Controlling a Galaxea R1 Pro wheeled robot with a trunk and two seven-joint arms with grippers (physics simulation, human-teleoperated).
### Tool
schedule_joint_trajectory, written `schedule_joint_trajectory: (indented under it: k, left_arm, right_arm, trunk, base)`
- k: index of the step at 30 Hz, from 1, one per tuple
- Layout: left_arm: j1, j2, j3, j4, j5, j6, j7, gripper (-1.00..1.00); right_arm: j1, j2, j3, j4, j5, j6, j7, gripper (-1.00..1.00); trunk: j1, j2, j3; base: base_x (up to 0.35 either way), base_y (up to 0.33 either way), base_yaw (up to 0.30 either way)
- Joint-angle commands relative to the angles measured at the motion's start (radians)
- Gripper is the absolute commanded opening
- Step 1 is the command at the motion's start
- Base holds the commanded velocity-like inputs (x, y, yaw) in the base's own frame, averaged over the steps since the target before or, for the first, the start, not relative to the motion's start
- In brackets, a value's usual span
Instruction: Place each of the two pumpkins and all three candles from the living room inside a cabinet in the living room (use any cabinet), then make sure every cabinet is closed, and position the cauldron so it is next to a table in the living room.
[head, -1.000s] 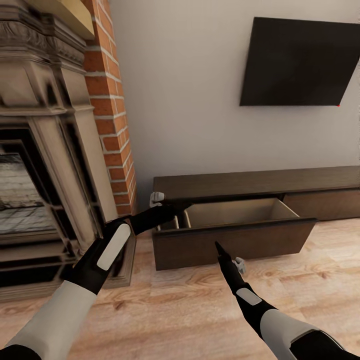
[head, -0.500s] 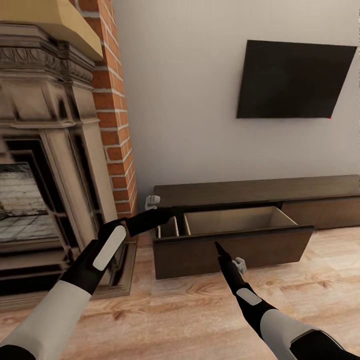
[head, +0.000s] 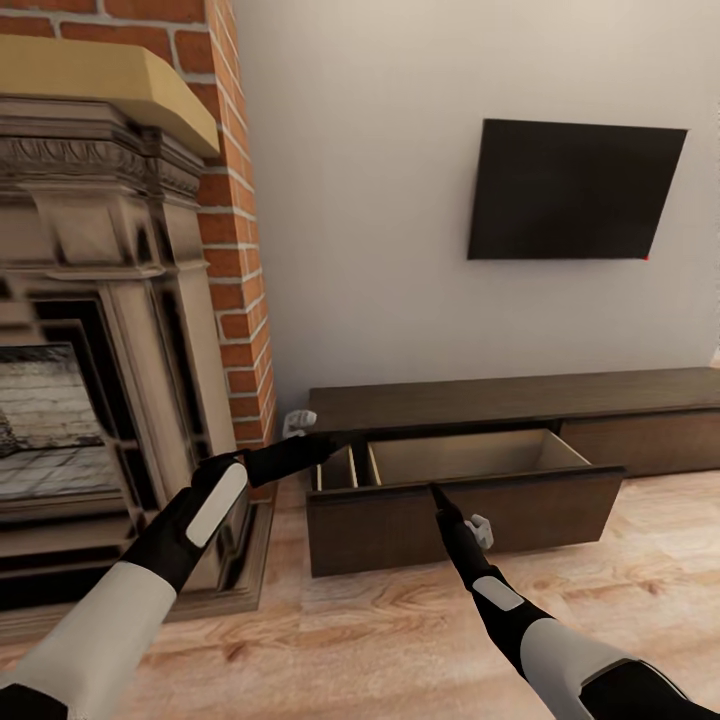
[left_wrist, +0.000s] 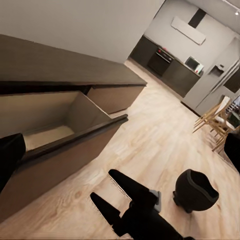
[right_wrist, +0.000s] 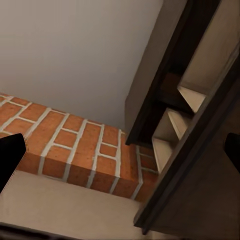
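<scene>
The long dark-brown cabinet (head: 520, 392) stands against the wall with its left drawer (head: 470, 505) pulled out. The drawer's pale inside shows bare, with dividers at its left end. My left gripper (head: 335, 442) hovers open at the drawer's left end; one of its fingers (left_wrist: 10, 155) frames the left wrist view. My right gripper (head: 436, 492) is open just in front of the drawer front, and also appears as the right gripper (left_wrist: 112, 195) in the left wrist view. The black cauldron (left_wrist: 196, 190) sits on the floor behind my right arm. Pumpkins and candles are out of view.
A stone fireplace (head: 90, 330) and brick column (head: 240, 300) stand close at the left. A dark television (head: 570, 190) hangs above the cabinet. Wooden floor (head: 400, 620) stretches to the right, toward dining chairs (left_wrist: 217, 125) and a kitchen (left_wrist: 170, 62).
The whole picture has slid down as the camera tilted up. The drawer stays open as before, and both arms hold nearly the same pose.
</scene>
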Motion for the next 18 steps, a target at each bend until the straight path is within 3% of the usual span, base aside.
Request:
schedule_joint_trajectory:
  k: [1, 8, 12, 18]
  left_arm:
    - [-0.001, 0.000, -0.002, 0.010, -0.016, 0.007, 0.005, 1.00]
    - [-0.001, -0.003, -0.002, 0.055, -0.109, 0.003, 0.016, 1.00]
    - [-0.001, -0.004, -0.002, 0.069, -0.133, 0.002, 0.019, 1.00]
    - [-0.001, -0.004, -0.006, 0.089, -0.141, 0.001, 0.040, 1.00]
  right_arm:
    - [-0.001, 0.000, 0.008, 0.001, -0.006, -0.007, 0.002, 1.00]
    - [-0.001, 0.000, 0.009, 0.001, -0.006, -0.007, 0.002, 1.00]
    - [-0.001, 0.000, 0.009, 0.001, -0.005, -0.007, 0.002, 1.00]
    - [-0.001, 0.000, 0.009, 0.001, -0.005, -0.007, 0.002, 1.00]
  trunk:
    - [-0.001, 0.000, 0.003]
    - [-0.004, 0.002, 0.030]
    - [-0.016, 0.023, 0.043]
    - [-0.039, 0.065, 0.062]
  base:
    - [0.000, 0.000, 0.000]
    - [0.000, 0.000, 0.000]
    - [0.000, 0.000, 0.000]
    - [0.000, 0.000, 0.000]
